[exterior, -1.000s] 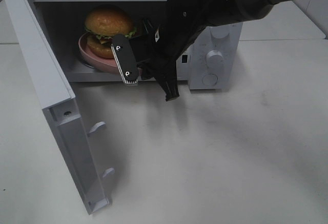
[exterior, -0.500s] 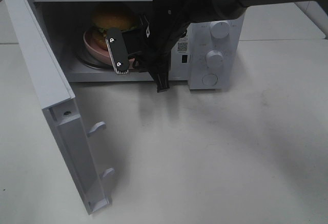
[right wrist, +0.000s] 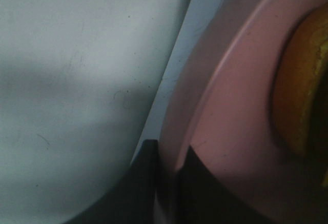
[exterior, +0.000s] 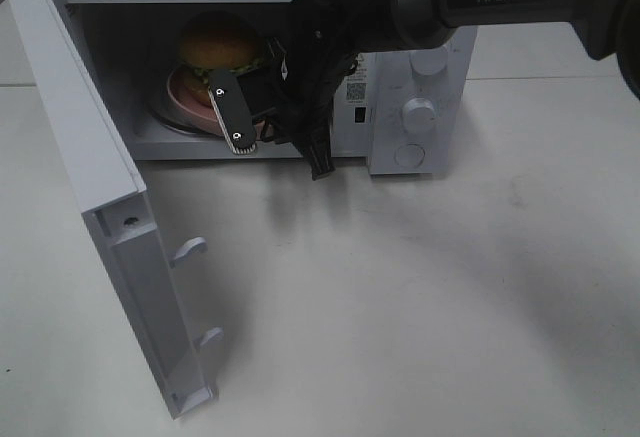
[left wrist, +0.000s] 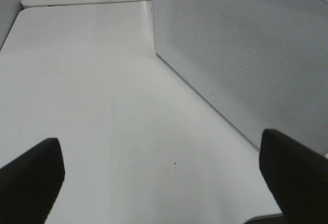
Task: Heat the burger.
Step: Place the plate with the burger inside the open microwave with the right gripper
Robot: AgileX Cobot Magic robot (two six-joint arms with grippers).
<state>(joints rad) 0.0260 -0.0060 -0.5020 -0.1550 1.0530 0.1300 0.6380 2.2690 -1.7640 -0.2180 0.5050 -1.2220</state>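
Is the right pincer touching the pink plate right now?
Touching. The right wrist view shows the right pincer straddling the rim of the pink plate, one dark finger pressed against each face with no gap visible.

Left gripper [left wrist: 163, 185]: two dark fingers [left wrist: 31, 177] set wide apart, above a white table [left wrist: 87, 96] with a seam [left wrist: 87, 1] across its far part, and a white, finely perforated panel [left wrist: 246, 55] standing on the table alongside.
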